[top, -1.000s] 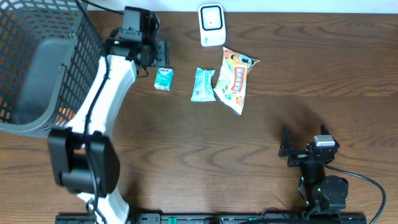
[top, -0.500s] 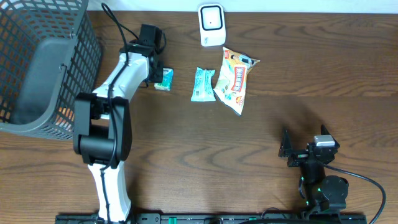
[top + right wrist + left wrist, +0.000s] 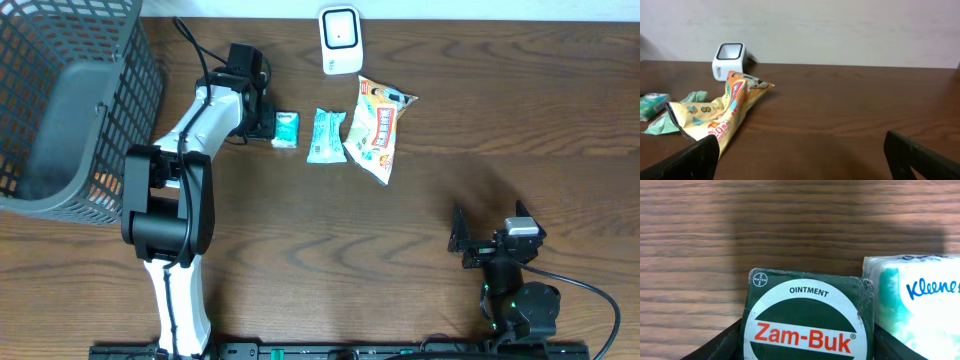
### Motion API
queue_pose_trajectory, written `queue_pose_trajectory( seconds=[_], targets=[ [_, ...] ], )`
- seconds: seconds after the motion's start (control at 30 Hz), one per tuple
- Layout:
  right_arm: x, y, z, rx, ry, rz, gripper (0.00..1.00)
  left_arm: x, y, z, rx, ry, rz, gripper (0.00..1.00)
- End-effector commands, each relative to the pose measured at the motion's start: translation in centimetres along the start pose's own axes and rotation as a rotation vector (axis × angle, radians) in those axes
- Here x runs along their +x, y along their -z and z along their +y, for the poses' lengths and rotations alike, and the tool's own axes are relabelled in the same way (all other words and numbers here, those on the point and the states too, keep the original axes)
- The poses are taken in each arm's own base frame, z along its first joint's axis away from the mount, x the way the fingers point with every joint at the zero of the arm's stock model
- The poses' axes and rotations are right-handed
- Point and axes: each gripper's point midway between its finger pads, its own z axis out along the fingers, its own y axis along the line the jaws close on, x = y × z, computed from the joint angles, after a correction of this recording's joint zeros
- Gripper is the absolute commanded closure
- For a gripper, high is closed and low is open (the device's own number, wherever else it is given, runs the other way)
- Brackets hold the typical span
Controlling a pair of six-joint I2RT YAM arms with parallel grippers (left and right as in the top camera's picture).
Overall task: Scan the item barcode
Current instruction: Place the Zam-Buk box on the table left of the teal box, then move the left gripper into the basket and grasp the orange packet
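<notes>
Zam-Buk ointment box [image 3: 807, 320] sits clamped in left hand [image 3: 268, 122] (right hand [image 3: 802, 152] agape), just beside Kleenex pack [image 3: 920, 305].

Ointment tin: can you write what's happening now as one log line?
left gripper: shut on ointment tin | right gripper: open, empty | scanner: not reached

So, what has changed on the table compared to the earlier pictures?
The left hand brought the ointment box down beside the tissue pack. Snack bag, scanner and right hand stayed put.
</notes>
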Motion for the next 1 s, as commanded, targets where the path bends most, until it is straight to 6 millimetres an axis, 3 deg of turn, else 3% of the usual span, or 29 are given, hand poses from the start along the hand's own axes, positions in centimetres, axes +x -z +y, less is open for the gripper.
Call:
queue_pose_trajectory(
  seconds=[0.0, 0.1, 0.27, 0.3, 0.5, 0.6, 0.7, 0.8, 0.87, 0.97],
  targets=[
    [0.1, 0.0, -0.4, 0.017, 0.01, 0.0, 0.01, -0.7, 1.0, -1.3, 0.063, -0.041, -0.022, 0.32],
    [0.1, 0.0, -0.4, 0.017, 0.01, 0.0, 0.01, -1.4, 2.5, -1.4, 0.066, -0.042, -0.058, 0.31],
    [0.1, 0.0, -0.3, 0.016, 0.01, 0.0, 0.01, -3.5, 8.0, -1.6, 0.075, -0.045, -0.184, 0.01],
    [0.1, 0.0, -0.4, 0.017, 0.01, 0.0, 0.01, -4.0, 9.4, -1.5, 0.077, -0.045, -0.218, 0.02],
    [0.1, 0.0, -0.3, 0.016, 0.01, 0.0, 0.01, -6.8, 20.6, 0.2, 0.016, -0.021, -0.5, 0.02],
    [0.1, 0.0, -0.4, 0.017, 0.01, 0.0, 0.01, -7.5, 27.8, 1.6, 0.007, 0.01, -0.683, 0.02],
    [0.1, 0.0, -0.4, 0.017, 0.01, 0.0, 0.01, -7.3, 34.0, 4.1, -0.001, 0.098, -0.839, 0.02],
    [0.1, 0.0, -0.4, 0.017, 0.01, 0.0, 0.01, -6.3, 38.3, 8.5, -0.042, 0.29, -0.95, 0.02],
    [0.1, 0.0, -0.4, 0.017, 0.01, 0.0, 0.01, -5.2, 39.8, 12.2, -0.093, 0.446, -0.991, 0.02],
    [0.1, 0.0, -0.4, 0.017, 0.01, 0.0, 0.01, -3.6, 40.2, 17.4, -0.146, 0.636, -1.0, 0.02]
  ],
)
